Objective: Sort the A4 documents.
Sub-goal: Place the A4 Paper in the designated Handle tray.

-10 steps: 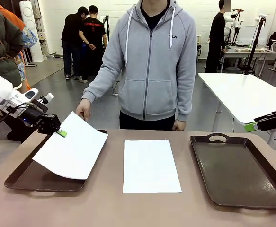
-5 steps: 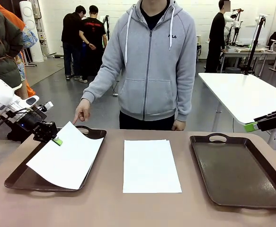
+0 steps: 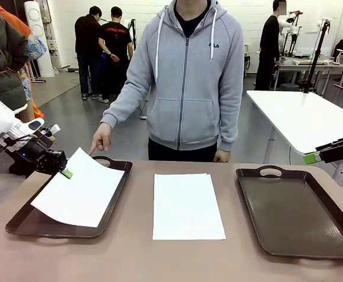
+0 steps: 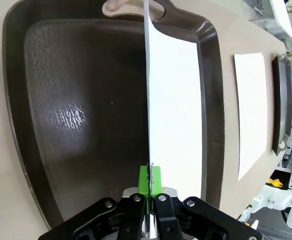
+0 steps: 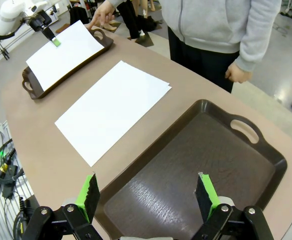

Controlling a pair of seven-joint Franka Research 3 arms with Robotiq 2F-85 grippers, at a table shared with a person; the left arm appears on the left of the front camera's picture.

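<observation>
My left gripper (image 3: 67, 173) is shut on the side edge of a white A4 document (image 3: 80, 197), which slopes down over the left brown tray (image 3: 18, 222). The left wrist view has this sheet (image 4: 176, 115) nearly edge-on, pinched between the green pads (image 4: 144, 180) above the tray floor (image 4: 75, 100). A stack of A4 documents (image 3: 187, 205) lies flat on the table's middle. At the right, my right gripper (image 5: 148, 187) is open with nothing in it, above the near end of the right tray (image 5: 226, 150); its green pad (image 3: 309, 157) shows at the right edge.
The person in a grey hoodie stands at the far side, one finger (image 3: 95, 148) pointing at the left tray's handle (image 3: 103, 160). The other hand (image 3: 222, 155) hangs by the table edge. A white table (image 3: 300, 117) stands behind on the right.
My left gripper has moved left and down with the sheet, which now lies lower over the left tray. The person's finger has come down toward the tray handle. The right arm has stayed still.
</observation>
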